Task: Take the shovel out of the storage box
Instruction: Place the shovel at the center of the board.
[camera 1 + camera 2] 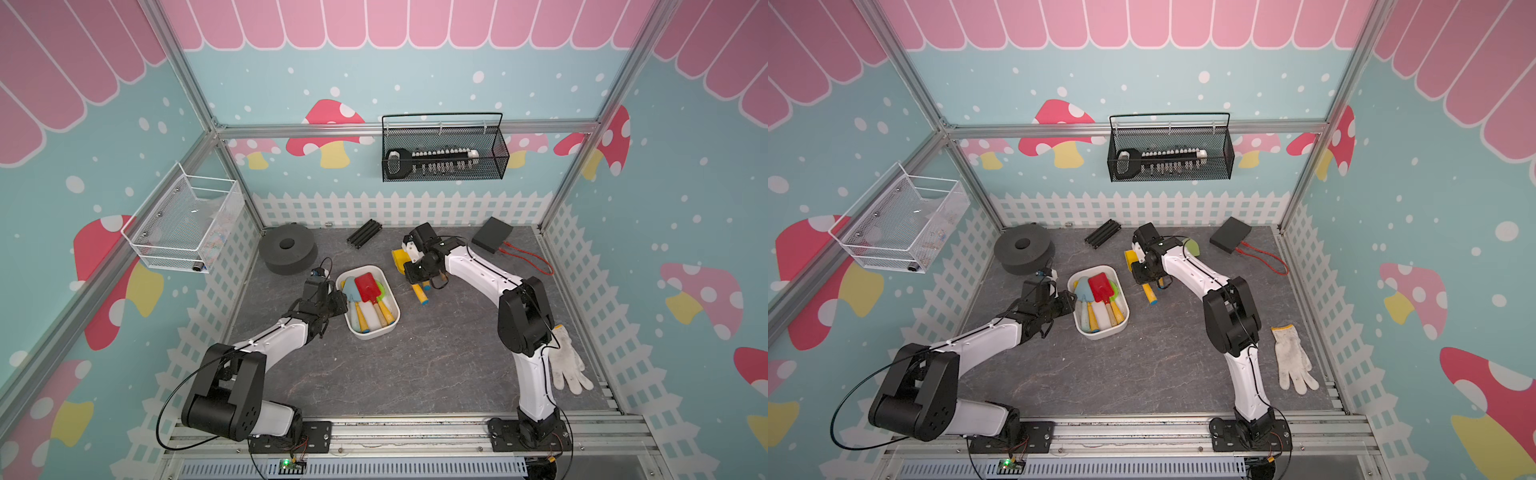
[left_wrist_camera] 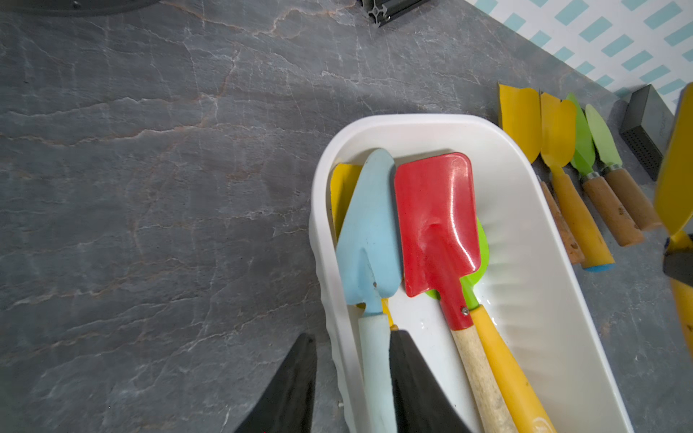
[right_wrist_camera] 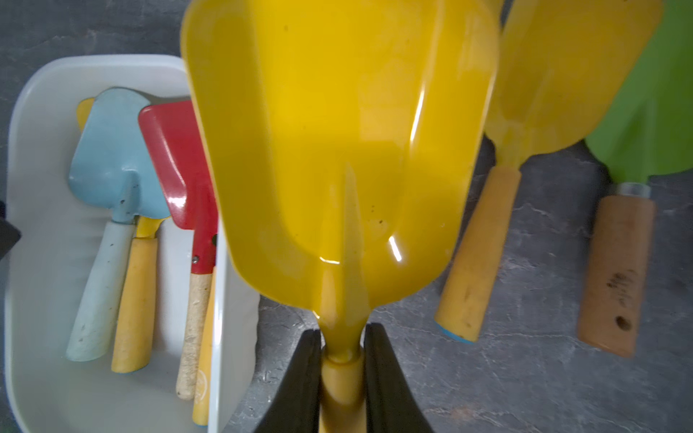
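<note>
Progress is partial: my right hand [image 3: 343,337] is clenched on a yellow shovel [image 3: 337,131], held outside the storage box [image 2: 412,122] above the tabletop [image 1: 415,365]. My left hand [image 2: 352,337] straddles the box wall, and I cannot tell whether it is gripping. The blue shovel [image 2: 369,225], the red shovel [image 2: 435,210] and two beneath them are not yet out.
</note>
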Available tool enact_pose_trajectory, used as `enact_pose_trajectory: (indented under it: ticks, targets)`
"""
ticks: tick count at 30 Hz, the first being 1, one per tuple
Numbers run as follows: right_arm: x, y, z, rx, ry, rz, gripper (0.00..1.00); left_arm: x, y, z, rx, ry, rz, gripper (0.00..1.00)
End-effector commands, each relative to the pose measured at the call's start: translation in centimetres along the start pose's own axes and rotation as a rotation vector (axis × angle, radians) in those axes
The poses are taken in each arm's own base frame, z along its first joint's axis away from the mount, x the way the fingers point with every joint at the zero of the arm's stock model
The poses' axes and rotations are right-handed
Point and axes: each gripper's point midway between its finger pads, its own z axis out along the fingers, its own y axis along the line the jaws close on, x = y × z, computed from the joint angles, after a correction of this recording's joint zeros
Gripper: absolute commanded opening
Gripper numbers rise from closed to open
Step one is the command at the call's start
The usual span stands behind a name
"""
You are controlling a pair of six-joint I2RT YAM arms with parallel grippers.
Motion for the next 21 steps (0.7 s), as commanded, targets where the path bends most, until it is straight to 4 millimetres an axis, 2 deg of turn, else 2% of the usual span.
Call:
enact_pose_trajectory:
  ticks: [1, 5, 15, 21]
  targets:
    - [-0.4, -2.4, -0.9, 0.055, -0.011, -0.017, 0.07, 0.0, 0.1, 0.0, -0.005, -0.005, 0.016, 0.37]
    - [-0.9, -5.3, -0.8, 0.106, -0.012, -0.007, 0.06, 0.0, 0.1, 0.1, -0.006, -0.003, 0.017, 0.37]
    - [-2.2, -14.6, -0.8, 0.246, -0.004, 0.089, 0.07, 0.0, 0.3, 0.2, -0.018, -0.003, 0.019, 0.37]
    - [-1.9, -18.8, -0.1, 0.285, 0.012, 0.158, 0.07, 0.0, 0.4, 0.2, -0.023, -0.003, 0.017, 0.37]
